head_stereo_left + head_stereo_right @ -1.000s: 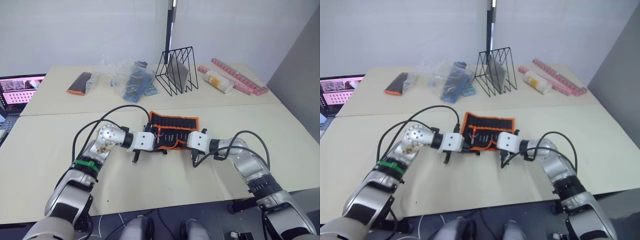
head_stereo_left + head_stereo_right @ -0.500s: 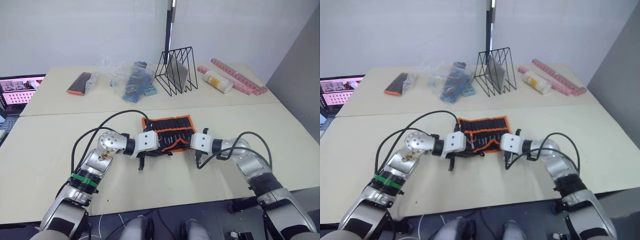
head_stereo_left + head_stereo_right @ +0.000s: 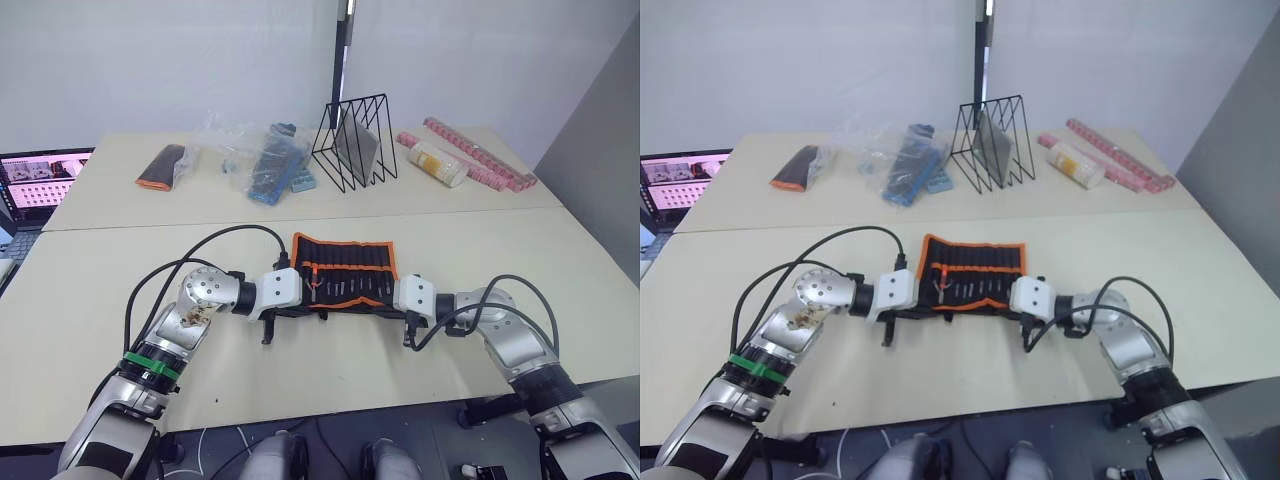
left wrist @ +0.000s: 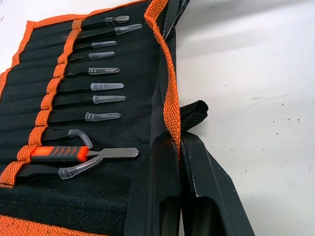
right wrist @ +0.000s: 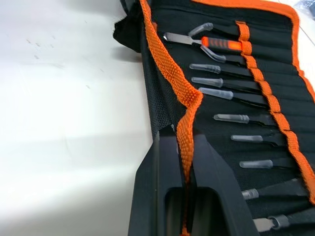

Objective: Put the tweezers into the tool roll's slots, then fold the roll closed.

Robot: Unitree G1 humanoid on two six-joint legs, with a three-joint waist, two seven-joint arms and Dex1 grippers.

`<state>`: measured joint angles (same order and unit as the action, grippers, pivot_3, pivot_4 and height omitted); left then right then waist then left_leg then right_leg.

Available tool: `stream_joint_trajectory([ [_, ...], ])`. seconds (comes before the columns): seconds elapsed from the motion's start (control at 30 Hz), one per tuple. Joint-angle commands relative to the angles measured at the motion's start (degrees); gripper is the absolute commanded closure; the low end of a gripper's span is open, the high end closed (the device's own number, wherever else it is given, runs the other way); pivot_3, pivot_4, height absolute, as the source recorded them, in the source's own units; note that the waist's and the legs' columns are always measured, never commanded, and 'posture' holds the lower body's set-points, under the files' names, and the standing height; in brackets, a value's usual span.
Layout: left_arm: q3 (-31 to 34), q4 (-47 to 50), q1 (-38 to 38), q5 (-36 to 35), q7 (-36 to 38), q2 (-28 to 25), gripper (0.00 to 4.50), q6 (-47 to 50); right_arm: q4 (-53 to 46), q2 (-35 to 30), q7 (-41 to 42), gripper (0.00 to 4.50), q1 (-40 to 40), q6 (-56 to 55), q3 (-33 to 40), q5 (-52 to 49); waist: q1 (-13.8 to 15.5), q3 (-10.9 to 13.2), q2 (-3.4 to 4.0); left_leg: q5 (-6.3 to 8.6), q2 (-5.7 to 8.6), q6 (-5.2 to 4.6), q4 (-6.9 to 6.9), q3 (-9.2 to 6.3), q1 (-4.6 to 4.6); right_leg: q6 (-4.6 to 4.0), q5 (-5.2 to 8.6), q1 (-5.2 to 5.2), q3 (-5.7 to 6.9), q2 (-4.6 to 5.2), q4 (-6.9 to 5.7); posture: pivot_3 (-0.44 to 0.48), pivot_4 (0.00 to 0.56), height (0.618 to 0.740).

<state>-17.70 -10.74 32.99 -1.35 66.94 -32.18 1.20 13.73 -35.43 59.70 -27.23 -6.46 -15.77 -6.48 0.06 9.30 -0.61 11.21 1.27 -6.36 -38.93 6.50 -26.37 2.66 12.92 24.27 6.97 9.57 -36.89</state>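
The tool roll [image 3: 345, 262] lies unrolled on the table in front of me, black with orange binding. Several black tweezers [image 4: 101, 86] sit in its slots, clear caps on their tips, beside an orange-handled tool [image 4: 58, 154]. My left gripper [image 3: 298, 306] is shut on the orange edge [image 4: 170, 123] of the near flap at the roll's left end. My right gripper [image 3: 393, 306] is shut on the same orange edge [image 5: 183, 105] at the right end. The tweezers [image 5: 221, 93] show again in the right wrist view, past the pinched binding.
At the back of the table stand a black wire rack [image 3: 352, 140], clear bags with blue items [image 3: 262, 160], a small black-and-orange pouch [image 3: 160, 166], a white bottle [image 3: 436, 163] and pink strips [image 3: 478, 153]. A lit screen [image 3: 40, 185] sits off the table's left edge.
Both grippers, still holding the roll's near edge, have drawn apart and slightly toward me. The roll now lies wider and flatter than a second ago.
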Motion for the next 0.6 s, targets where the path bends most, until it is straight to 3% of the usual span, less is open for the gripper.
stream_joint_trajectory([
  [0.03,2.34,0.56,-0.2,-0.49,-0.88,-1.66,4.49,2.01,0.94,-2.01,-0.98,4.22,0.01,4.56,3.37,0.29,0.13,0.0,0.0,0.0,0.0,0.0,0.0,0.0,0.0,0.0,0.0,0.0,0.0,0.0,0.0,0.0,0.15,0.704],
  [0.07,2.64,1.41,-0.52,-1.85,-0.2,-1.66,4.5,4.03,0.54,-2.09,-0.85,3.92,-0.28,5.7,3.81,-0.43,0.19,0.0,0.0,0.0,0.0,0.0,0.0,0.0,0.0,0.0,0.0,0.0,0.0,0.01,0.0,0.0,0.15,0.704],
  [0.1,2.97,1.94,-0.64,-2.72,0.04,-1.72,3.84,5.44,0.2,-2.16,-0.77,3.56,-0.53,6.4,4.31,-0.89,0.2,0.01,0.02,0.0,0.0,0.0,0.0,0.0,0.0,0.0,0.0,0.0,0.0,0.0,0.0,0.0,0.15,0.704],
  [0.4,11.71,1.45,0.89,-9.6,-0.66,-4.1,0.93,10.43,-4.21,-3.27,2.58,0.55,-1.25,12.43,11.54,-8.37,0.45,0.02,0.03,0.0,-0.01,0.0,0.01,0.0,0.0,0.0,-0.01,0.0,0.0,0.06,0.06,0.0,0.15,0.704],
  [0.43,12.7,1.74,0.6,-10.77,-0.7,-3.84,0.93,11.17,-4.72,-2.91,2.53,0.25,-0.98,13.66,12.25,-9.55,0.47,0.02,0.03,0.0,-0.02,0.0,0.01,0.0,0.0,0.0,-0.01,-0.01,0.0,0.07,0.06,0.0,0.15,0.704],
  [0.6,17.09,6.88,-1.29,-17.63,-3.3,-0.98,0.93,17.27,-7.59,-0.76,0.81,0.25,1.02,17.2,13.95,-12.07,0.6,0.02,0.03,0.0,-0.02,0.0,0.03,0.0,0.0,0.03,-0.03,-0.04,0.0,0.1,0.1,0.0,0.15,0.704],
])
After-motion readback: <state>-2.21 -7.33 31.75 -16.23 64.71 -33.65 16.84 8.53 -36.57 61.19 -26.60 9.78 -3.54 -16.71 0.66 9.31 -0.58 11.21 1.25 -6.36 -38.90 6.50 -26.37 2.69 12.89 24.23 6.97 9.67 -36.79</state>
